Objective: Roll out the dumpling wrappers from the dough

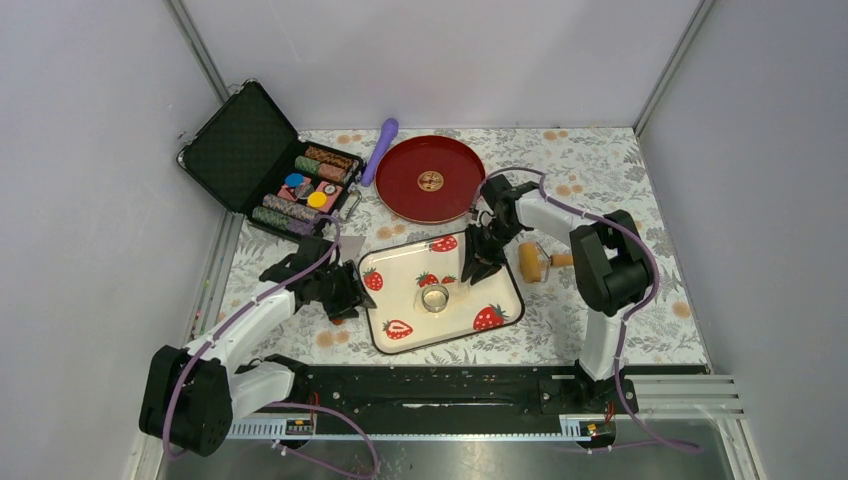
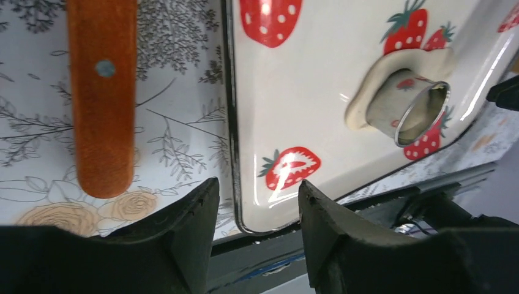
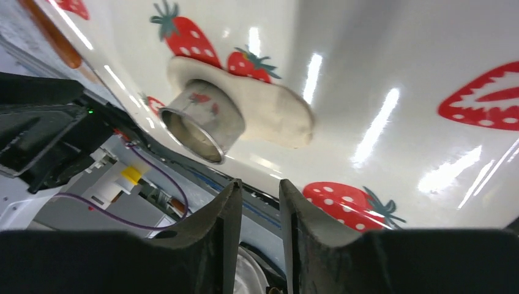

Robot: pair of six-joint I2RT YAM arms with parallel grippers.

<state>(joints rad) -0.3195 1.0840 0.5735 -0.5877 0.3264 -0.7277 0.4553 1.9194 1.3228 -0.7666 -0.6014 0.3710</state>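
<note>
The dough (image 3: 272, 111) is a flattened pale cream piece on the strawberry tray (image 1: 400, 275). A small metal ring cutter (image 1: 435, 298) stands on it; the cutter also shows in the left wrist view (image 2: 416, 113) and the right wrist view (image 3: 202, 122). The dough's edge shows round the cutter (image 2: 392, 70). No separate round wrapper is in view. My left gripper (image 2: 257, 196) is open and empty over the tray's left rim (image 1: 345, 290). My right gripper (image 3: 257, 191) is narrowly open and empty, above the tray's far right part (image 1: 478, 265), apart from the cutter.
A wooden roller (image 1: 540, 262) lies right of the tray. An orange-brown wooden handle (image 2: 101, 98) lies left of the tray. A red plate (image 1: 430, 178), a purple tool (image 1: 380, 150) and an open black case of chips (image 1: 270, 160) stand at the back.
</note>
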